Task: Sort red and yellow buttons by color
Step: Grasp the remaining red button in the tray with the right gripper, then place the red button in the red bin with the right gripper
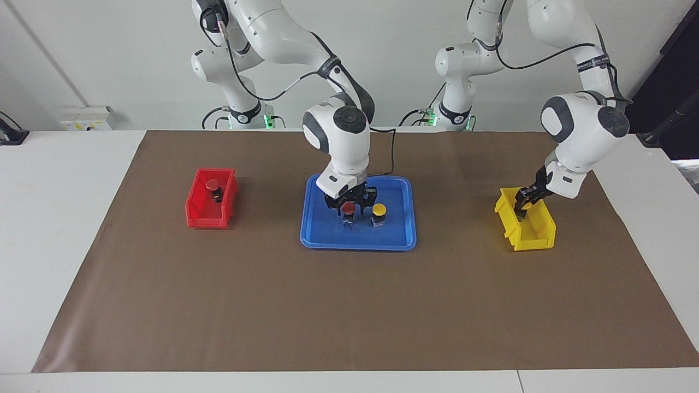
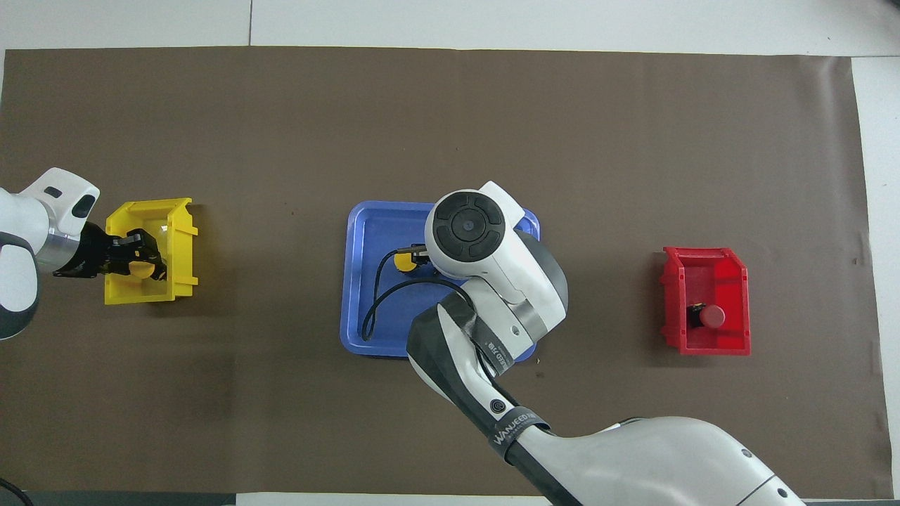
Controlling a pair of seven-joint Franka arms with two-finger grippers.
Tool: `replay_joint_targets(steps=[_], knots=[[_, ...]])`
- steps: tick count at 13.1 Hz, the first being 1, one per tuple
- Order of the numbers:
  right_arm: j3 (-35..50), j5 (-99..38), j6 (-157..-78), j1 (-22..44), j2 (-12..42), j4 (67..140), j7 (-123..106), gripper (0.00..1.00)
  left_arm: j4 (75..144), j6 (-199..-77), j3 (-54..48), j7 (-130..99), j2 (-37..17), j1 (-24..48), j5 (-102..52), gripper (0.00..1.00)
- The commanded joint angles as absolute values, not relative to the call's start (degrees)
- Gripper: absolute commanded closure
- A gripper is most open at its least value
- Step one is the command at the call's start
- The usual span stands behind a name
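Note:
A red button (image 1: 348, 207) and a yellow button (image 1: 379, 209) stand side by side in the blue tray (image 1: 355, 240). My right gripper (image 1: 350, 213) is down over the red button, open, with a finger on each side of its cap. The right arm hides that button in the overhead view, where only the tray's yellow button (image 2: 403, 261) shows. Another red button (image 1: 212, 186) lies in the red bin (image 1: 205, 221). My left gripper (image 1: 525, 206) reaches into the yellow bin (image 1: 538, 240). A second yellow button (image 2: 140, 270) shows in that bin right at the left gripper (image 2: 144, 258).
The red bin (image 2: 703, 344) sits toward the right arm's end of the brown mat and the yellow bin (image 2: 179, 239) toward the left arm's end. The blue tray (image 2: 358, 281) lies between them. A black cable loops over the tray.

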State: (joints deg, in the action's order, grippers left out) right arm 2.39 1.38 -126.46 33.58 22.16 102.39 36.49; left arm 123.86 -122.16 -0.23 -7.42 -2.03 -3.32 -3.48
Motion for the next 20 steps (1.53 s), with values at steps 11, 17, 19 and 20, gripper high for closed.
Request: replay_joint_targets(steps=[11,17,19,20], knots=[[2.2,1.2,-111.1,4.9,-7.2,119.5,-1.2,0.80,108.8,-100.0,0.2,-2.1,6.0,-2.6,-3.8,0.00],[2.0,1.1,-124.3,-4.6,-9.8,133.0,-6.9,0.80,100.6,-91.9,-0.4,4.1,5.0,1.7,-0.6,0.00],[2.0,1.1,-129.2,-4.5,-9.8,136.3,-6.6,0.80,99.6,-91.8,-0.4,4.0,5.0,2.6,-0.8,0.00],[2.0,1.1,-130.4,-4.5,-9.1,137.0,-7.0,0.80,99.6,-92.2,-0.4,3.9,5.0,2.6,-0.8,0.00]])
